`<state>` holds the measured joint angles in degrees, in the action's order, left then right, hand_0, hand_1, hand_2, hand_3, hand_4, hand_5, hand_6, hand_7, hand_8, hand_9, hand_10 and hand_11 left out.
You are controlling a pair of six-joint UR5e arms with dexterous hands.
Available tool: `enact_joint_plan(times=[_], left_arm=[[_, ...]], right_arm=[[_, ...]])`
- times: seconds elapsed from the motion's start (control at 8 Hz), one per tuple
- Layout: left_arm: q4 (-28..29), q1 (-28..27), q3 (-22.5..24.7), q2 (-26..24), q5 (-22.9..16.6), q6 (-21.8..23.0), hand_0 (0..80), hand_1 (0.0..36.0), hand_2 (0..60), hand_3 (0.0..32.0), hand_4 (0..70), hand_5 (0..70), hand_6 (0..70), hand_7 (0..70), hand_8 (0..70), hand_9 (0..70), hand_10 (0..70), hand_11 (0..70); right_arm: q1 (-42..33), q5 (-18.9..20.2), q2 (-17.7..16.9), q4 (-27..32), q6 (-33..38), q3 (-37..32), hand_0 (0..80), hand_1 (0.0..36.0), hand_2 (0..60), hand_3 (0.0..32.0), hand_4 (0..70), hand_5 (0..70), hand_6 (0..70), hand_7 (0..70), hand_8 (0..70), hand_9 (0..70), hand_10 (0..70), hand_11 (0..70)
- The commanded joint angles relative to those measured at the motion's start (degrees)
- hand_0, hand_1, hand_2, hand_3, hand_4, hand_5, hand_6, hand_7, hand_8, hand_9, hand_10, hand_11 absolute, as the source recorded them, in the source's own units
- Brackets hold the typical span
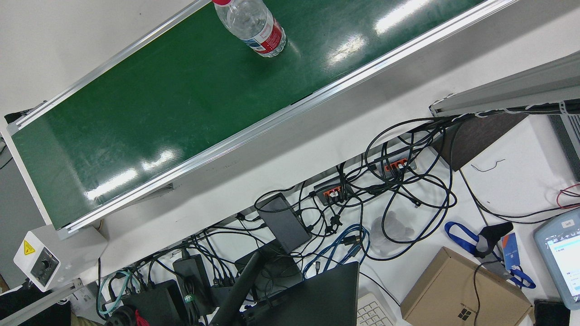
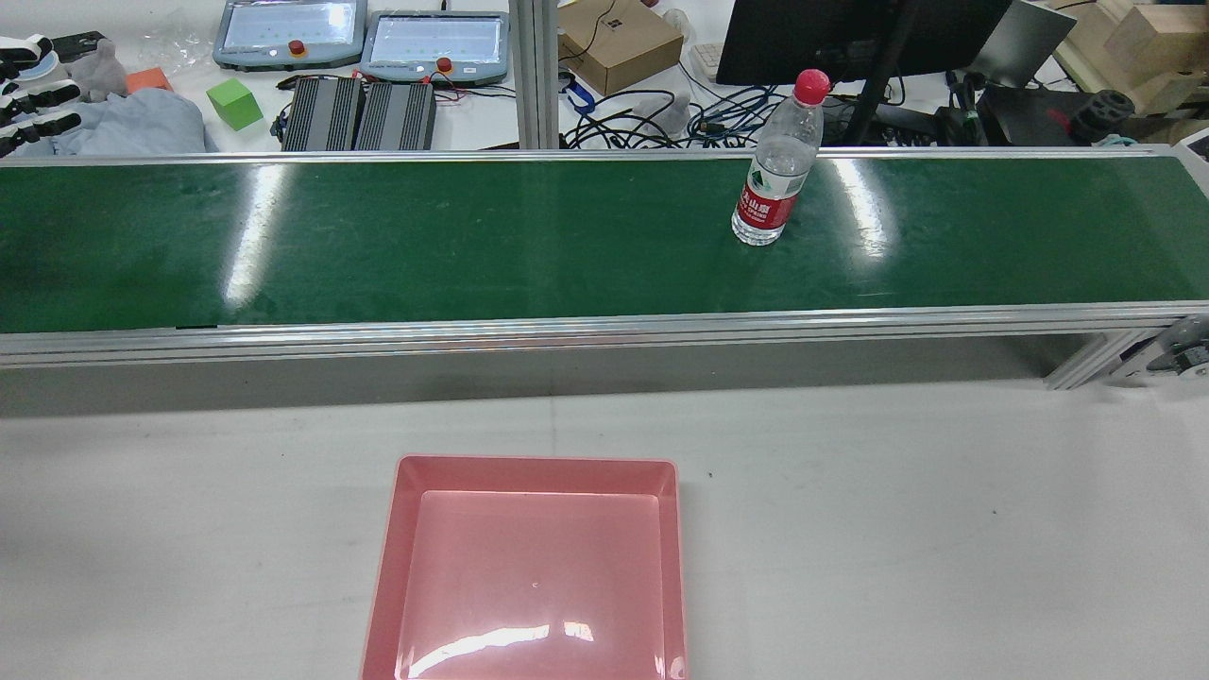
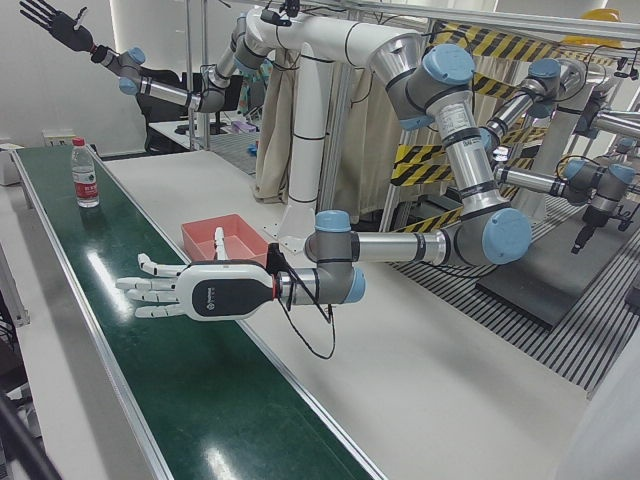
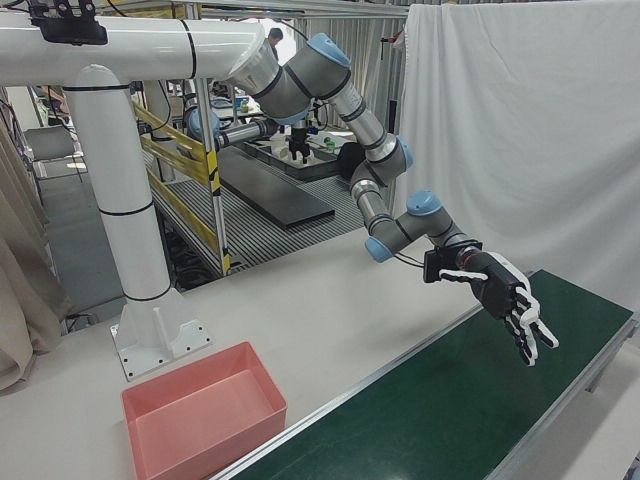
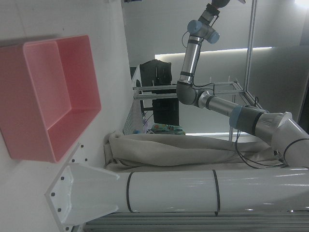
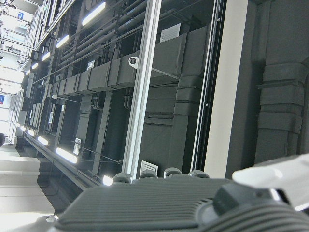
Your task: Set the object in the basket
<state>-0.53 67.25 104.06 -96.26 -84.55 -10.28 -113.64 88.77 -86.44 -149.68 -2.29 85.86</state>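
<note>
A clear water bottle with a red cap and red label stands upright on the green conveyor belt, right of centre in the rear view. It also shows as the bottle in the front view and at the belt's far end as the bottle. The pink basket lies empty on the white table on the near side of the belt, seen again as the basket. My left hand hovers over the belt, flat and open, far from the bottle. My right hand is raised high, fingers spread, holding nothing.
Beyond the belt lie two teach pendants, a green cube, a cardboard box, tangled cables and a monitor. The white arm pedestal stands behind the basket. Black fingertips show at the rear view's left edge.
</note>
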Motion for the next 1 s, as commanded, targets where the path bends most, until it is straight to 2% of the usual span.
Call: enact_joint_plan(times=[0.0, 0.75, 0.88], left_arm=[[0.0, 0.0, 0.0, -0.1, 0.0, 0.0, 52.0, 9.2, 0.0, 10.0, 4.0, 34.7, 5.0, 4.2, 11.8, 12.1, 6.1, 10.1], [0.0, 0.0, 0.1, -0.1, 0.1, 0.1, 51.7, 9.0, 0.0, 9.2, 4.6, 34.8, 5.3, 4.3, 12.1, 12.4, 6.4, 10.5], [0.0, 0.0, 0.1, -0.1, 0.0, 0.0, 51.8, 9.2, 0.0, 8.2, 7.7, 35.5, 6.5, 5.0, 14.4, 13.8, 7.2, 11.6]], right_arm=[[0.0, 0.0, 0.0, 0.0, 0.0, 0.0, 0.0, 0.0, 0.0, 0.0, 0.0, 0.0, 0.0, 0.0, 0.0, 0.0, 0.0, 0.0], [0.0, 0.0, 0.0, 0.0, 0.0, -0.3, 0.0, 0.0, 0.0, 0.0, 0.0, 0.0, 0.0, 0.0, 0.0, 0.0, 0.0, 0.0], [0.0, 0.0, 0.0, 0.0, 0.0, -0.2, 0.0, 0.0, 0.0, 0.0, 0.0, 0.0, 0.0, 0.0, 0.0, 0.0, 0.0, 0.0]])
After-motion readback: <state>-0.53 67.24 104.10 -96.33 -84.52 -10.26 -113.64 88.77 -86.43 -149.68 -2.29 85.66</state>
